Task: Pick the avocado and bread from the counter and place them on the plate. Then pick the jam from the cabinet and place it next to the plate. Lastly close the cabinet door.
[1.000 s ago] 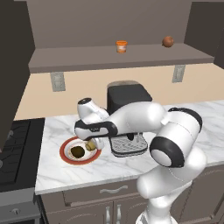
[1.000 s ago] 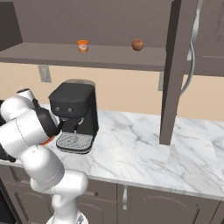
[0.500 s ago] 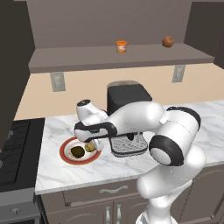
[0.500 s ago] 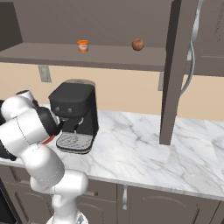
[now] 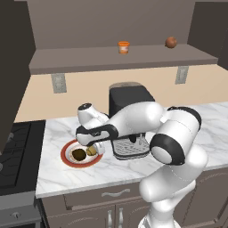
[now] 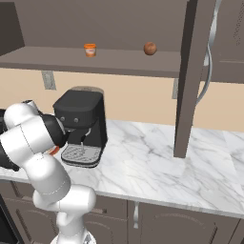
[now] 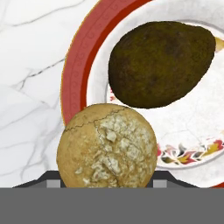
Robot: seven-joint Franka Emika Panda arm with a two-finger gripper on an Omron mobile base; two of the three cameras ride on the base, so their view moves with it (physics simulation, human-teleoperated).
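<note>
One tan crackled bread point(image 7: 107, 146) lump gripped in end effector point(image 5: 93, 150), dark avocado point(image 7: 161, 63) on red-rimmed plate point(image 7: 81, 57)

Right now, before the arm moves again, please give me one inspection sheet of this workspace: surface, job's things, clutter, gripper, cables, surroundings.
Surface: white marble counter with grey veins.
Job's things: avocado lies on the plate; bread sits between the gripper's jaws over the plate's rim; jam stands on the open cabinet shelf.
Clutter: black coffee machine beside the plate; reddish-brown ball on the same shelf as the jam.
Gripper: gripper shut on the bread, low over the plate.
Cables: nothing seen.
Surroundings: black stove left of the counter; cabinet door stands open.
</note>
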